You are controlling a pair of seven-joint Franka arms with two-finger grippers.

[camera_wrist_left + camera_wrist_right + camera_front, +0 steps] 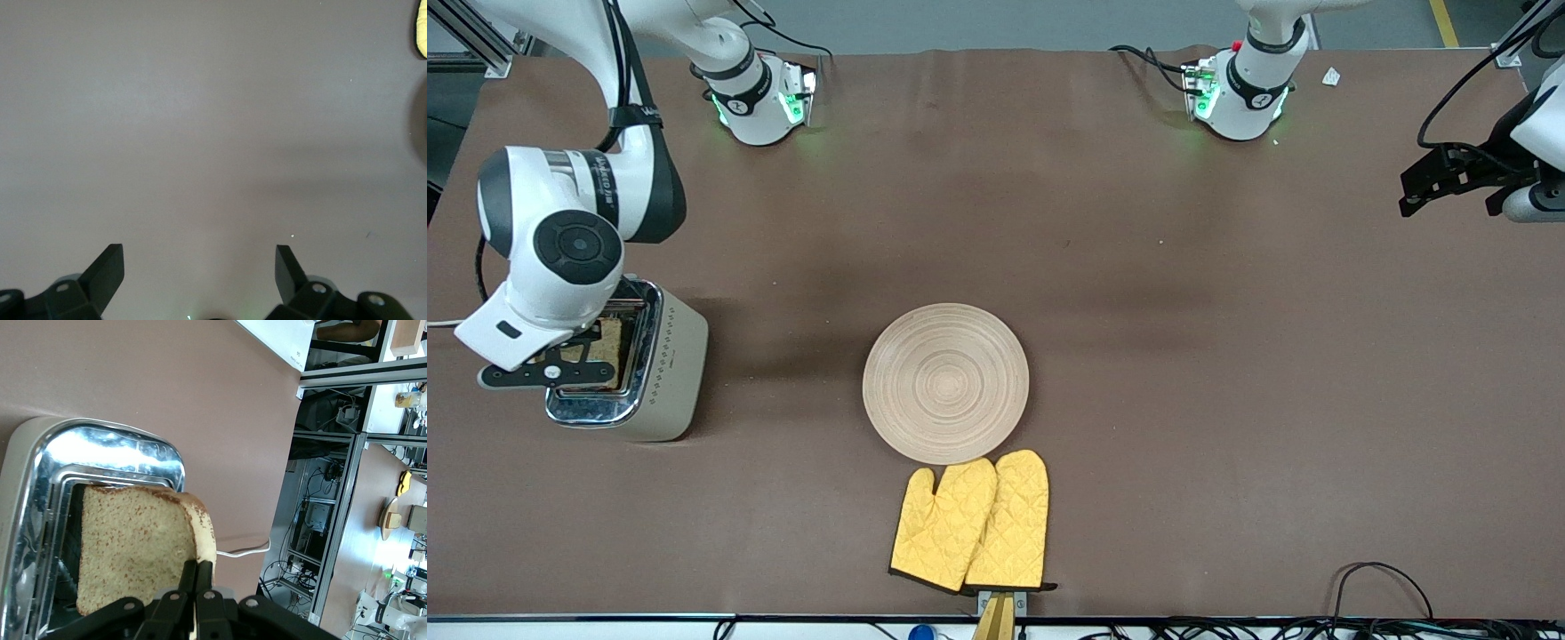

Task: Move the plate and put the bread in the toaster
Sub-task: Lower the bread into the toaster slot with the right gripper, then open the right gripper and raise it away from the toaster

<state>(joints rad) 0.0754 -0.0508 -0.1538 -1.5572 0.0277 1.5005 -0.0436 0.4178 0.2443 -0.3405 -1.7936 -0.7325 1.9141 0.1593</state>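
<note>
The right gripper (pixel 198 587) pinches the bread (pixel 133 547) by its crust directly over the toaster (pixel 660 364) at the right arm's end of the table (pixel 1183 311), the slice tilted, its lower edge entering a slot; the plate (pixel 945 383) sits mid-table; the left gripper (pixel 200 267) waits spread wide and empty.

desk (pixel 1183 356): brown cloth cover
plate (pixel 945 383): mid-desk, flat
2 yellow oven mitts (pixel 971 523): nearer the front camera than the plate, tips touching its rim
toaster (pixel 640 364): right arm's end
</note>
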